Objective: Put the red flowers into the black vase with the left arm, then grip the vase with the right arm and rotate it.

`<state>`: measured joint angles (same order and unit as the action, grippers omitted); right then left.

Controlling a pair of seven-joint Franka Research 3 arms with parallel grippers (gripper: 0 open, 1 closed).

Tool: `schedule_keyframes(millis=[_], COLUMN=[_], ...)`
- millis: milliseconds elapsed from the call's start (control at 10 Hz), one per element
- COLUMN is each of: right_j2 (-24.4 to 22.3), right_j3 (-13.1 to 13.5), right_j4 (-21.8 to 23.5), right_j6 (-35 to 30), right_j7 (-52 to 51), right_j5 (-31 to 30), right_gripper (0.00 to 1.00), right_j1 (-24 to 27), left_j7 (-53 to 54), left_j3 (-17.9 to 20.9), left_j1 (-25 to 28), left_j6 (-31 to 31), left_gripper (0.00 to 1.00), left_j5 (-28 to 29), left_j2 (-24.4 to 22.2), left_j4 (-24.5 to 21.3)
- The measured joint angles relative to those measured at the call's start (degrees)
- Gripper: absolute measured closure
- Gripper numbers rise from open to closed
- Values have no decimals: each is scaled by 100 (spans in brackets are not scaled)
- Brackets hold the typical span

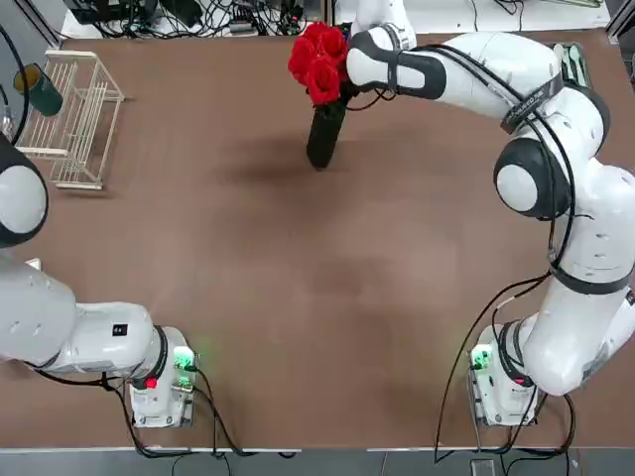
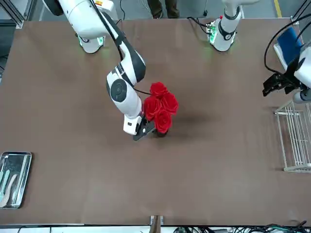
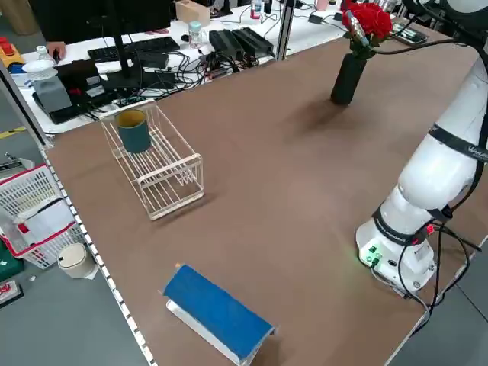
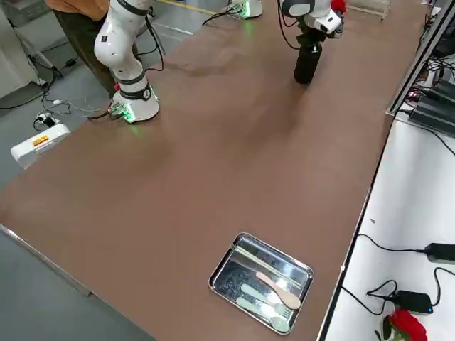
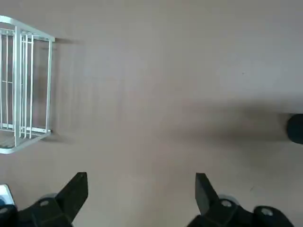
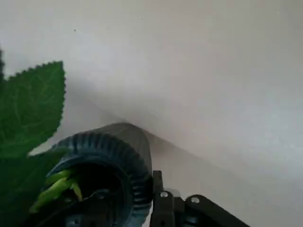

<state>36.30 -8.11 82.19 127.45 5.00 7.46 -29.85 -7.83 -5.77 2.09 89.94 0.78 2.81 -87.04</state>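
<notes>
- Red flowers (image 1: 319, 61) stand in the black vase (image 1: 325, 134), blooms above its mouth; I see the vase tilted in the air above the brown table (image 1: 298, 297) toward the far edge, right of centre in the top view.
- I note the right arm (image 1: 556, 178) stretched far forward, elbow bent, forearm turned inward toward the vase with its wrist beside the blooms.
- The right gripper (image 2: 146, 130) sits at the vase's upper part in the front view. The right wrist view shows the ribbed vase mouth (image 6: 102, 156), green stems inside and a leaf (image 6: 31, 106), against the gripper's body; the fingers grip it.
- I see the left arm (image 1: 60, 327) drawn back at the table's left side, well apart from the vase.
- The left gripper (image 5: 141, 194) hangs above bare table with its fingers (image 5: 75, 189) spread wide, holding nothing.
- A white wire rack (image 1: 74, 119) holding a dark green cup (image 3: 134, 130) lies near the far left corner.
</notes>
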Motion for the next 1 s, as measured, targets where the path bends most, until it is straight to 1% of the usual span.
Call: schedule_keyframes(millis=[300,400,500,700,800,1000], right_j2=[-12,-16,-17,-17,-17,-19], right_j3=[-6,-28,-43,-80,-102,-249], right_j4=[-86,-185,-253,-340,-357,-367], right_j6=[-275,-488,-616,-697,-701,-701], right_j7=[-3,-6,-6,-83,-190,-425], right_j5=[-485,-814,-952,-1178,-1402,-1939], right_gripper=[75,75,75,75,75,75], right_j1=[-16,-20,-24,-30,-33,-41], left_j7=[0,0,-1,-2,-2,-2], left_j3=[-45,-116,-184,-213,-212,-212], left_j1=[11,-6,-12,1,19,22], left_j6=[-1,-15,-114,-262,-270,-272], left_gripper=[0,0,0,0,0,0], left_j5=[-3,-8,-8,-8,-8,-8], left_j2=[0,-1,-1,1,11,45], left_j4=[25,51,70,73,73,72])
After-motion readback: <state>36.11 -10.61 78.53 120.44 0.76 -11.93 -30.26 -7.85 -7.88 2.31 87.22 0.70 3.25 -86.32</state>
